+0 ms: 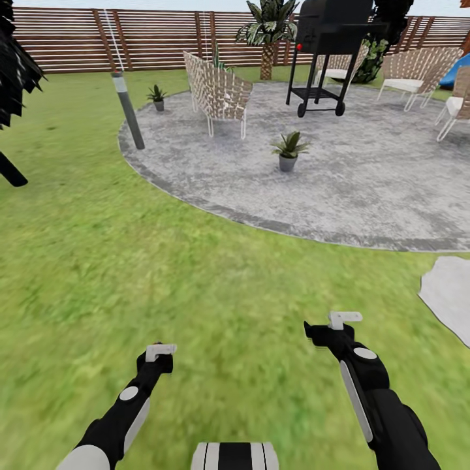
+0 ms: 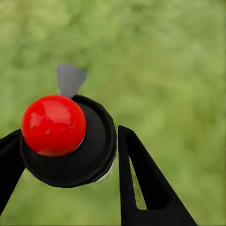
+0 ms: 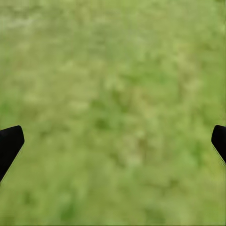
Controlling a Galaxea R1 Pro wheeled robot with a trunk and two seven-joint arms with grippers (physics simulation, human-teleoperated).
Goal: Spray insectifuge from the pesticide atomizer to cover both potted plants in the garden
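Over lawn (image 1: 130, 261) | left gripper (image 2: 70, 133) clamps pesticide atomizer (image 2: 89, 155) end-on | right gripper (image 3: 113, 141) spread

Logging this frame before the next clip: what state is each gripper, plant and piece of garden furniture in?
Left gripper: closed around a black round-topped object with a red ball, over grass.
Right gripper: open, empty, over the lawn.
Near potted plant: upright on the stone patio.
Far potted plant: upright on the stone patio, near its left edge.
Black grill: lid shut, standing on patio.
Wicker chair: upright, unoccupied.
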